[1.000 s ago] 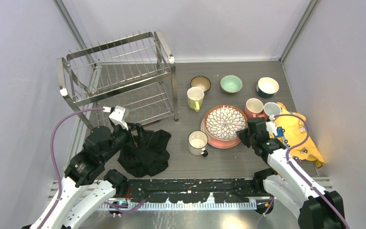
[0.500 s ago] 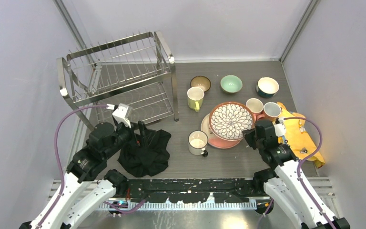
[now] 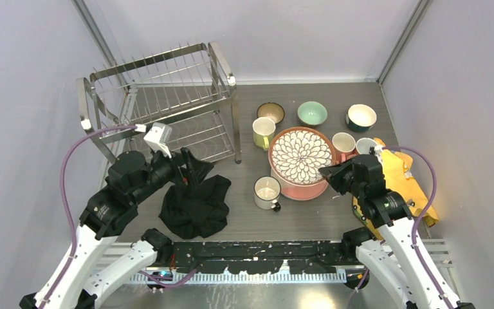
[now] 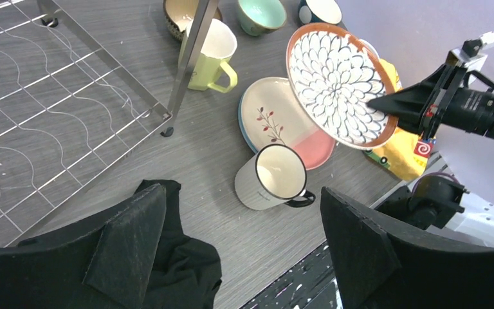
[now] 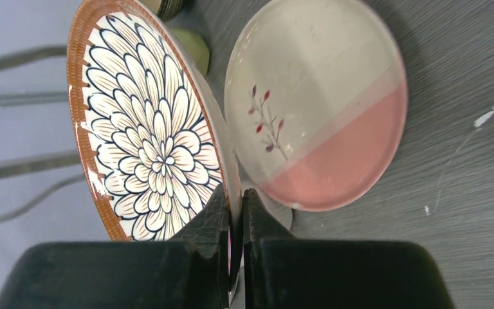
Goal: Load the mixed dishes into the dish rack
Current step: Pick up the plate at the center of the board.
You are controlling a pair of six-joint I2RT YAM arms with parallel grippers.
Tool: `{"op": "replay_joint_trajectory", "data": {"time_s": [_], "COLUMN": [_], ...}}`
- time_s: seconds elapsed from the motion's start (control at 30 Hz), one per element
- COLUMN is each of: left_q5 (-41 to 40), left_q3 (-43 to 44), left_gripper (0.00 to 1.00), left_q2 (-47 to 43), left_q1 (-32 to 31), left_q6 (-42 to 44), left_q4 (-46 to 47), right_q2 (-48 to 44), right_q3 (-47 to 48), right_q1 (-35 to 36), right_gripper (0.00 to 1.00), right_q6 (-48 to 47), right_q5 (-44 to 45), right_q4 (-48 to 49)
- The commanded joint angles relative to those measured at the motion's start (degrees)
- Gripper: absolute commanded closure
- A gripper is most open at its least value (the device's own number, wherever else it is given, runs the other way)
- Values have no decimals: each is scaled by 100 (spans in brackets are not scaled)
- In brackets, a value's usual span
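I log the grey table's [image 3: 302, 219] load as follows.

- Under the left gripper [image 3: 192, 172]: black cloth [image 3: 196, 206].
- Beyond that gripper: dish rack [image 3: 161, 106].
- Between both grippers: white mug [image 3: 267, 192].
- Under the right gripper [image 3: 327, 174]: 2 stacked plates [image 4: 276, 119].
- To its right: yellow cloth [image 3: 402, 180].
- Beyond it: yellow mug [image 3: 263, 132], pink mug [image 3: 343, 143], second white mug [image 3: 363, 147], brown bowl [image 3: 270, 112], mint bowl [image 3: 312, 112], blue bowl [image 3: 361, 117].

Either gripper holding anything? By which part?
Right gripper pinches the flower-patterned plate by its rim, with the plate tilted up. Left gripper is open, holding nothing.
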Motion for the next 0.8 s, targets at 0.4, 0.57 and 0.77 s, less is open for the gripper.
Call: {"op": "replay_joint_trajectory", "data": {"time_s": [0.4,0.57,0.77], "left_q5": [651,733,689], "left_q3": [750,654,359], "left_gripper": [24,29,33], "left_q2": [1483,1764,1834], "left_q1": [10,10,10], "left_q6": [-994,-1350,-1563], "left_q4": [-390,-370,-388], "right_q2": [739,1070,1006], "right_q3": [704,834,909], "right_q1": [1648,2505,2881], "right_gripper": [99,99,99], "right_q6": [-238,-306,-543], "right_q5": [-1150,-264,253], "right_q4": [2038,2467,2870]}}
